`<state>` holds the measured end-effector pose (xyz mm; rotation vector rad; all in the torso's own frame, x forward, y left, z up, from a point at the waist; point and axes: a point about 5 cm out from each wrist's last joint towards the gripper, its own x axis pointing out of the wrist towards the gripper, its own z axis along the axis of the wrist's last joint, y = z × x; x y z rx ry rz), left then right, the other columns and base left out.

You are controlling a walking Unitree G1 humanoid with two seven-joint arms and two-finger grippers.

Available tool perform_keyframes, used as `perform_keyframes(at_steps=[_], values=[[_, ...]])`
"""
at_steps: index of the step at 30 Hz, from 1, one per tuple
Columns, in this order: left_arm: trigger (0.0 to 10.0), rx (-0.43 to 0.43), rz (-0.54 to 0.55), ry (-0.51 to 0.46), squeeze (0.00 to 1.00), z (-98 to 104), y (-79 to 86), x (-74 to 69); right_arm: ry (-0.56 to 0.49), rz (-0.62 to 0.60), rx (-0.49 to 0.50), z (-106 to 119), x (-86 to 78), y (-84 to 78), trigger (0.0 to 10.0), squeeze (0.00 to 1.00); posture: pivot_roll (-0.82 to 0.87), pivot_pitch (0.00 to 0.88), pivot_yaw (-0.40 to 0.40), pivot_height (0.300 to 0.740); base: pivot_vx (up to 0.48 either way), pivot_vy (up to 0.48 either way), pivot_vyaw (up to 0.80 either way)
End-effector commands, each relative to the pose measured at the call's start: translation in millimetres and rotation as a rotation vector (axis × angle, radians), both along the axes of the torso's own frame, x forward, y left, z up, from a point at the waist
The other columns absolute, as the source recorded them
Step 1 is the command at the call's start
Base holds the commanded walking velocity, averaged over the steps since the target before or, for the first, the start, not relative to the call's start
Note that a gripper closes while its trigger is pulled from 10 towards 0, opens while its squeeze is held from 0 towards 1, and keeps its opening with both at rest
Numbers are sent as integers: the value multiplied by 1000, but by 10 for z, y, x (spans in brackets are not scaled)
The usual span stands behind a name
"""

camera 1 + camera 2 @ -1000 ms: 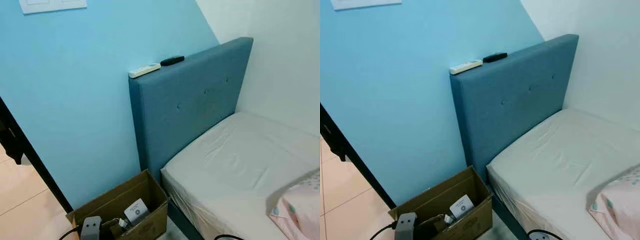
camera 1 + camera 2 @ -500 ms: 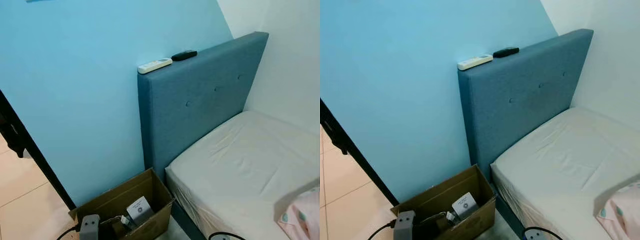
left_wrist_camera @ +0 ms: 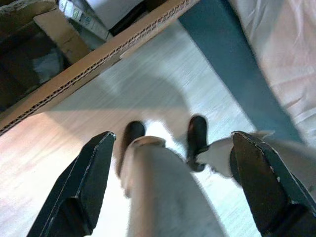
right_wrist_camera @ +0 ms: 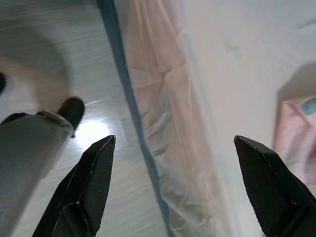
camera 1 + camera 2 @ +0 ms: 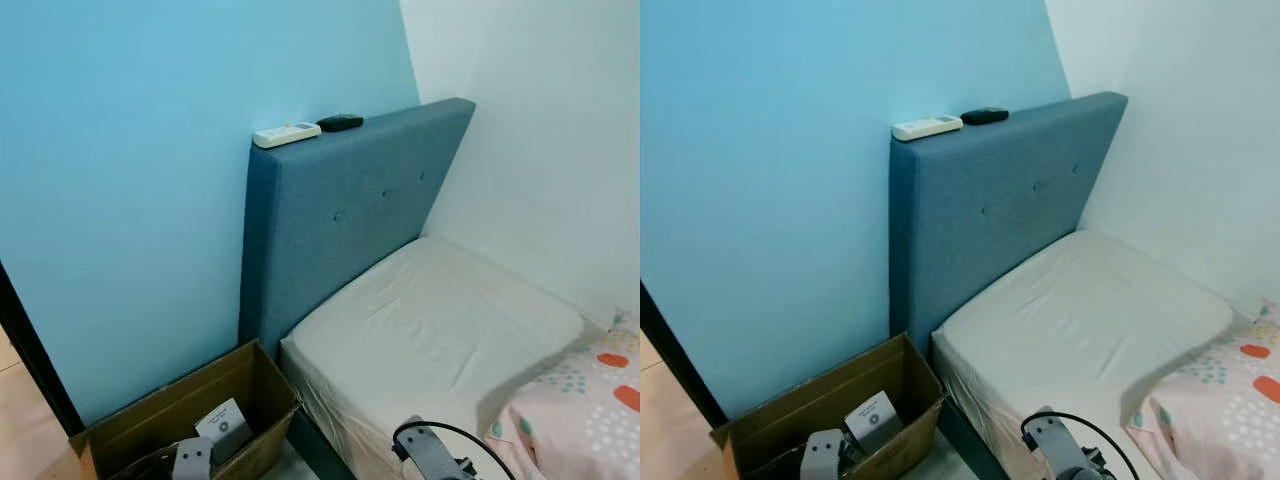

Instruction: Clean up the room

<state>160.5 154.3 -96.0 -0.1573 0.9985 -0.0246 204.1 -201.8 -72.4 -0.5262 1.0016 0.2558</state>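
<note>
While both arms hang low at the near edge, the left hand [image 3: 170, 185] is open above the floor [image 3: 148, 84], fingers [image 3: 84, 182] spread wide, beside the box [image 3: 94, 59]. The right hand [image 4: 173, 185] is also open, fingers [image 4: 89, 182] spread, above the bed's near edge where the sheet [image 4: 168, 113] hangs over the blue frame.

A blue headboard [image 5: 340, 210] stands against the blue wall [image 5: 130, 200] at the far side. On its top edge lie two remotes, just apart: a white remote [image 5: 285, 134] at the left and a black remote [image 5: 340, 122] to its right. The mattress [image 5: 430, 330] runs from the headboard toward the near right, covered with a pale sheet. A pink patterned blanket [image 5: 585, 410] lies at the near right corner of the bed.

An open cardboard box [image 5: 180, 420] sits on the floor left of the bed, against the wall. Inside it stands a small white carton [image 5: 222, 426], with other items too dark to identify. A white wall [image 5: 540, 150] borders the bed at the right.
</note>
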Motion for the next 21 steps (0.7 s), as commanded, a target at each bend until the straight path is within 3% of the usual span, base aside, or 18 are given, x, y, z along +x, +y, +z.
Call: perform_keyframes(at_steps=[1,6,10,15,21], values=[[10000,4,-36,0,0,-4,-7,-13,11,-23,-4,-18,-38,-20,10000,0,-24,0,-118,710,0,0,0],[10000,17,-63,-7,0,14,36,27,61,-64,-2,-121,-232,-4,10000,0,-41,0,-72,710,0,0,0],[10000,19,-75,-10,0,22,49,44,70,-84,0,-142,-282,-15,10000,0,-43,0,-69,710,0,0,0],[10000,29,-136,-24,0,57,84,117,90,-199,-16,-188,-457,-179,10000,0,-88,0,-9,710,0,-464,0],[10000,36,-176,-32,0,95,100,200,89,-261,-9,-207,-512,-193,10000,0,-112,0,17,710,0,-480,0]])
